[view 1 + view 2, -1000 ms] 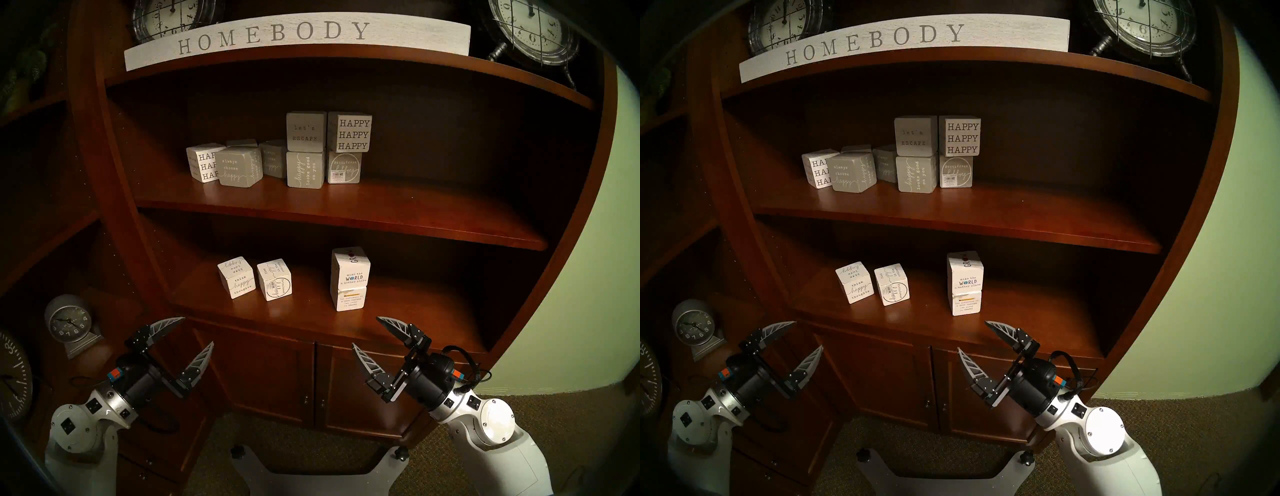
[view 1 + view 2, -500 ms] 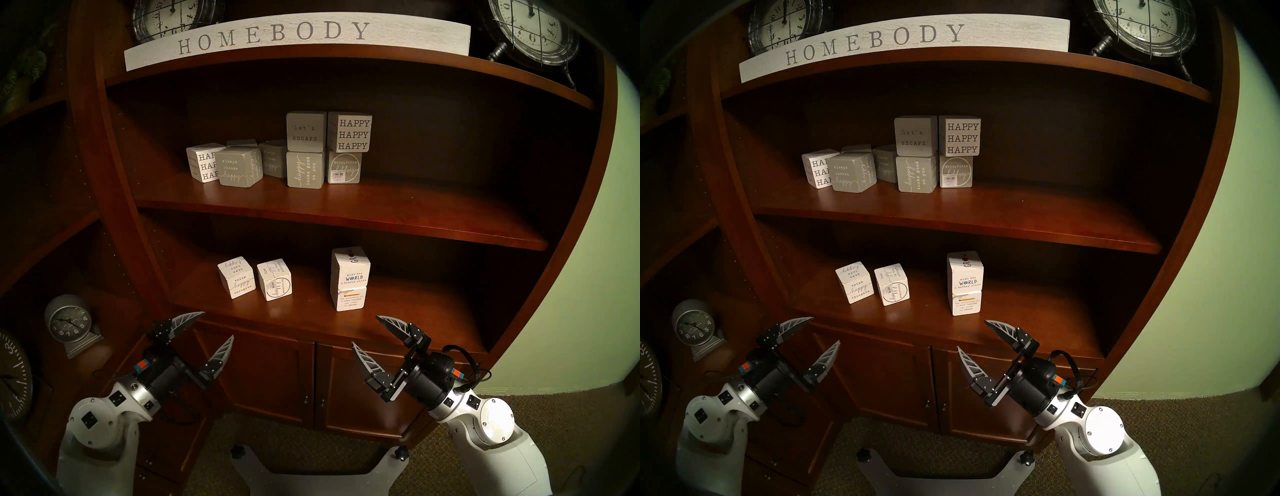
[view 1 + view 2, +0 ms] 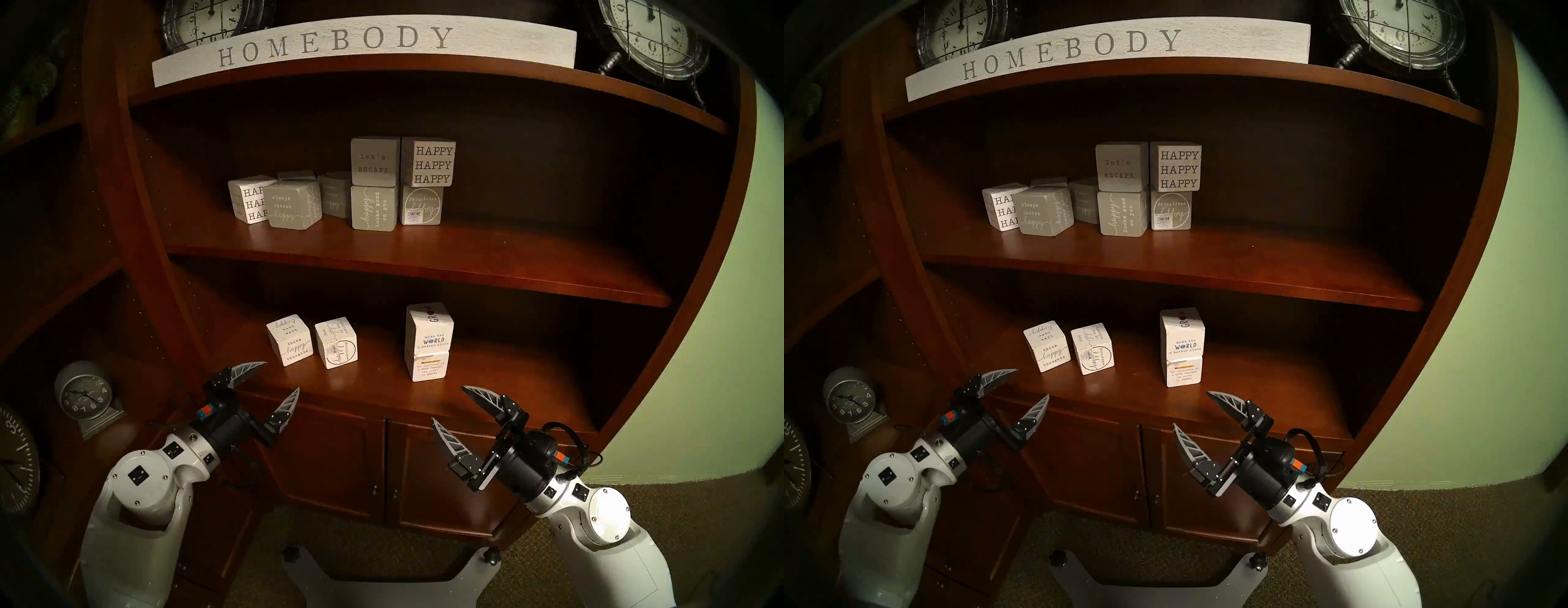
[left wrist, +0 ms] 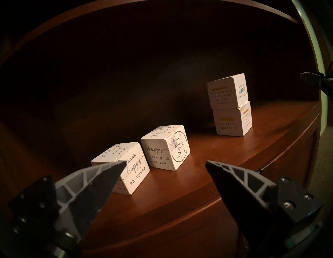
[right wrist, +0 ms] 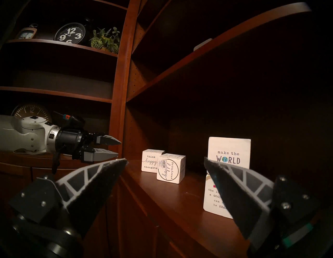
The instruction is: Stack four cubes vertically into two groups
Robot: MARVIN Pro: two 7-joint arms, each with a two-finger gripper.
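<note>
- Left gripper (image 3: pixel 282 376) had fingers spread wide, empty, at the lower shelf (image 3: pixel 382 395) front edge, near the "think happy thoughts" cube (image 3: pixel 291 346).
- "happy everything" cube (image 3: pixel 337 349) sat just beside it, apart, both unstacked.
- "make the WORLD" cube (image 3: pixel 429 330) sat on the bottom cube (image 3: pixel 429 366), further right.
- Right gripper (image 3: pixel 447 403) was wide, empty, below that stack.
</note>
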